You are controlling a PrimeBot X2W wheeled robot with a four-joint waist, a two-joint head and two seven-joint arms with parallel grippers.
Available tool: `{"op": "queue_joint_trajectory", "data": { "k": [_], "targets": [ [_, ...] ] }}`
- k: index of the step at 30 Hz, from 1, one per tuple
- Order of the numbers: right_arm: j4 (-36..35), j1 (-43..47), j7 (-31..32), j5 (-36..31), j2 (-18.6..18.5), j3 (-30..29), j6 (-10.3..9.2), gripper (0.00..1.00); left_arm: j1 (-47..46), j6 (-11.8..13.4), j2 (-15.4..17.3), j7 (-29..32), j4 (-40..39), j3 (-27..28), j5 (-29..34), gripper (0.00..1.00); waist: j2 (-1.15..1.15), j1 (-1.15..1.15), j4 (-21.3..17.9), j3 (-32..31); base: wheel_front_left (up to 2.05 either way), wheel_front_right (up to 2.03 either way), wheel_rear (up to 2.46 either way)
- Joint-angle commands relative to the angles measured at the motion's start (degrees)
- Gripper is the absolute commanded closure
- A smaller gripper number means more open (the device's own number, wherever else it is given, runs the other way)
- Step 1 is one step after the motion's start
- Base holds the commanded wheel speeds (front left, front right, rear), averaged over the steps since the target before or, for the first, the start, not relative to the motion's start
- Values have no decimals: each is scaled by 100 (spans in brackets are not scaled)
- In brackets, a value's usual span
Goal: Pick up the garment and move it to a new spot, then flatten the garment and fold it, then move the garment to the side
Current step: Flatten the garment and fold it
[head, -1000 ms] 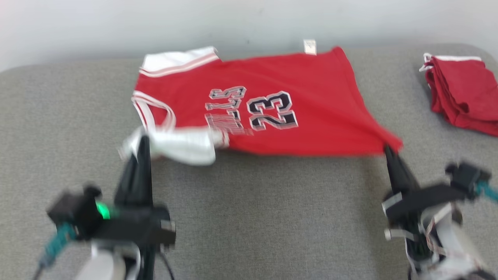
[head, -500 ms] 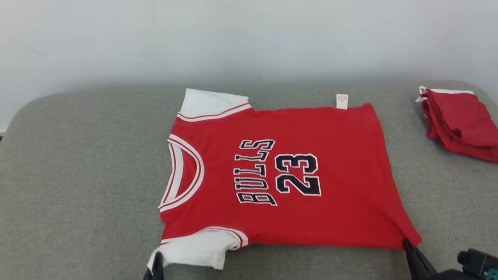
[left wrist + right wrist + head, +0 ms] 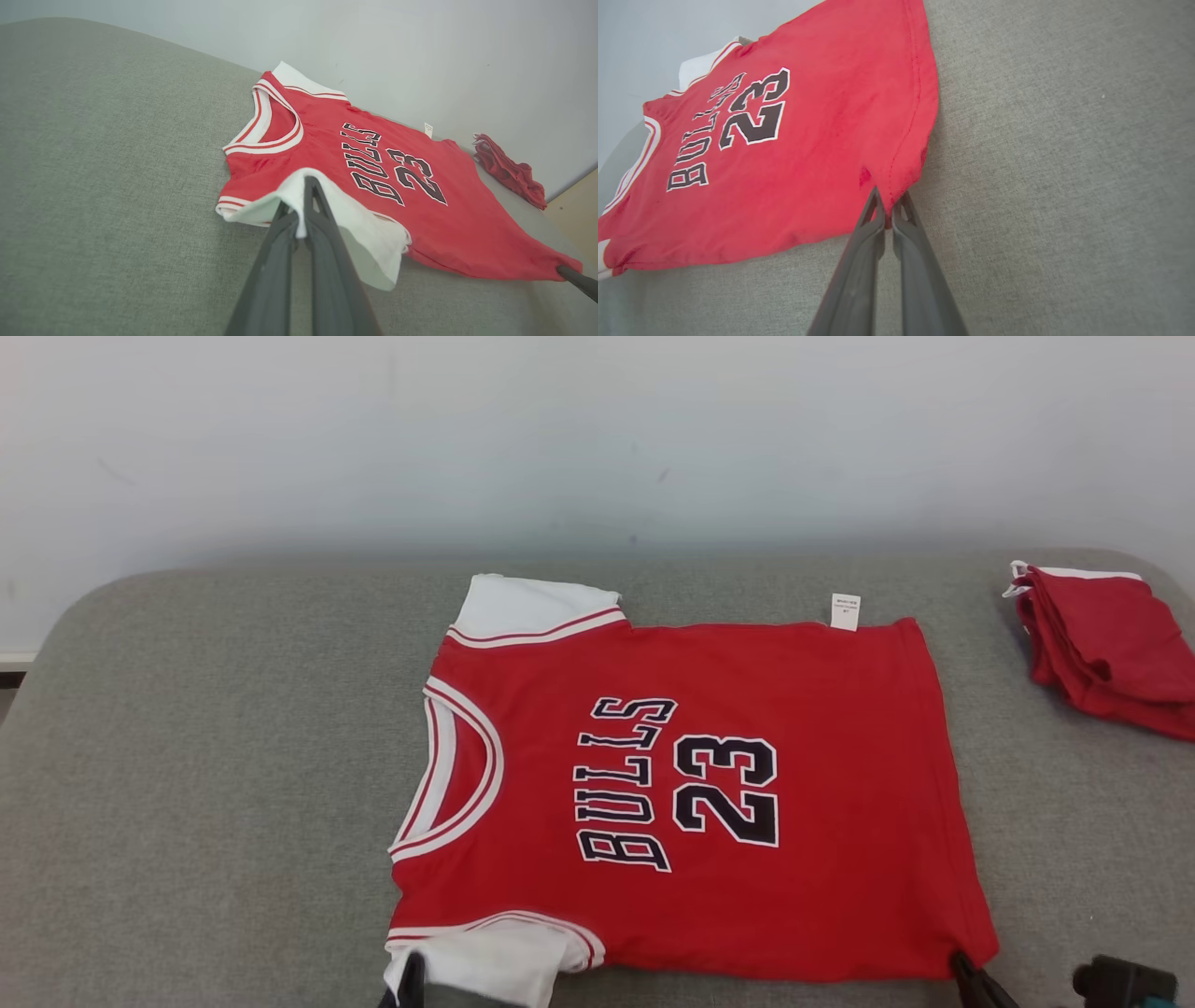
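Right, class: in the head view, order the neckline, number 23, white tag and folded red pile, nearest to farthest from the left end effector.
1. neckline, left end of the jersey.
2. number 23, mid-chest.
3. white tag, far edge.
4. folded red pile, far right.

The garment [image 3: 822, 728] is seen nearly whole from the head view, looked down on from in front and above, the wall [image 3: 373, 429] behind it; the left wrist view is set low and close at the sleeve [image 3: 364, 233], facing along the garment; the right wrist view is set close at the hem corner [image 3: 901, 186]; the printed front [image 3: 677, 784] is shared by all three views.
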Motion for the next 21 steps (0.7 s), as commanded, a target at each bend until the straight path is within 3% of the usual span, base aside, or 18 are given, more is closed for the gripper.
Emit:
{"op": "queue_joint_trajectory", "data": {
  "k": [1,11,21],
  "targets": [
    [-42,-113,152,-55,9,50,-11,100,-219,-51,78,44,-6,-8,94,100,0,0,-71,32,0,0,0],
    [-84,-763,580,64,77,129,-11,100,-1468,-300,378,468,221,-35,264,100,0,0,-326,277,0,0,0],
    [517,-2018,878,142,215,74,-11,100,-2972,-751,583,706,1369,-57,325,100,0,0,-614,739,0,0,0]
  ]
}}
